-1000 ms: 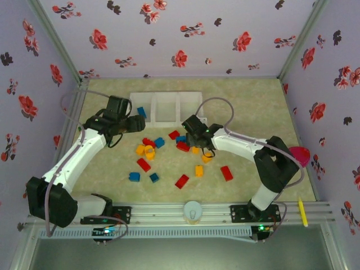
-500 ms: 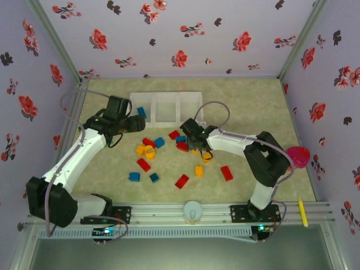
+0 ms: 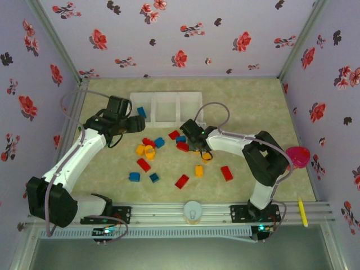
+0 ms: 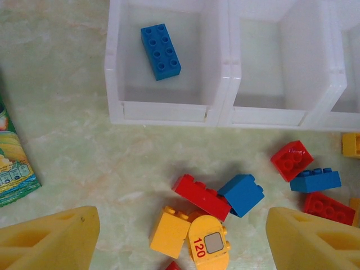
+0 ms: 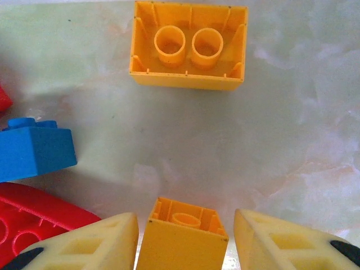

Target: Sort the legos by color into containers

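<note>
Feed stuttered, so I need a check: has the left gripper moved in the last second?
No. The left gripper sits at the same spot, just short of the blue brick lying in the tray's left compartment, jaws open.

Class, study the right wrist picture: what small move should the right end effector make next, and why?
Probably close the right end effector. A small yellow brick lies hollow side up between its open fingers, with only slim gaps on either side, so closing should grip it ready for lifting.
</note>
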{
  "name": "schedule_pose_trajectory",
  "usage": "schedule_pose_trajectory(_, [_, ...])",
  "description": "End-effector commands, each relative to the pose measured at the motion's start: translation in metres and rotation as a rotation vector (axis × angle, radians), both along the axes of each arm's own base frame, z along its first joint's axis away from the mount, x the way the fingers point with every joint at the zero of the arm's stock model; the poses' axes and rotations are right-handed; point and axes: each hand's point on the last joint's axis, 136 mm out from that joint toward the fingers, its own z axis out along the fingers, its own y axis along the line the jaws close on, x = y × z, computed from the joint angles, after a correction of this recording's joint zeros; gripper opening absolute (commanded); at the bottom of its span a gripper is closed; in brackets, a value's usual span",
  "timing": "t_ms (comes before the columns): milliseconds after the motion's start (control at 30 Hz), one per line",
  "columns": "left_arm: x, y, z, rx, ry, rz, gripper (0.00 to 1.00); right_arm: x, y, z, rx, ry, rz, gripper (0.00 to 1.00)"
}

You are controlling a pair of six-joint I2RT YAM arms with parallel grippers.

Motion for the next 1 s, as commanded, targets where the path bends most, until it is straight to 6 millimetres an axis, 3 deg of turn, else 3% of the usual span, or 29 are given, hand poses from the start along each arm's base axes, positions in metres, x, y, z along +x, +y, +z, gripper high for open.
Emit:
schedule_pose_trajectory(0, [-0.005,-0.003,0.002,-0.010,0.008,-0.006,0.78,-0.006,-0.003,-0.011,-0.017,0.022,-0.015,0.48])
schedule_pose_trajectory(367, [-0.007,-0.002,0.003,-0.013,0.004,-0.009,0.78,-0.004,-0.003,-0.001,-0.015,0.006,0.014,0.30])
schedule_pose_trajectory(700, [-0.008,-0.005,0.001,-0.030,0.010,0.008,0.77,0.016,0.011,0.075,-0.019,-0.111,0.123,0.28])
schedule_pose_trajectory(967, [-0.016,-0.002,0.002,-0.017,0.023,0.016,0.76,0.048,0.057,0.128,0.063,-0.218,0.249,0.27])
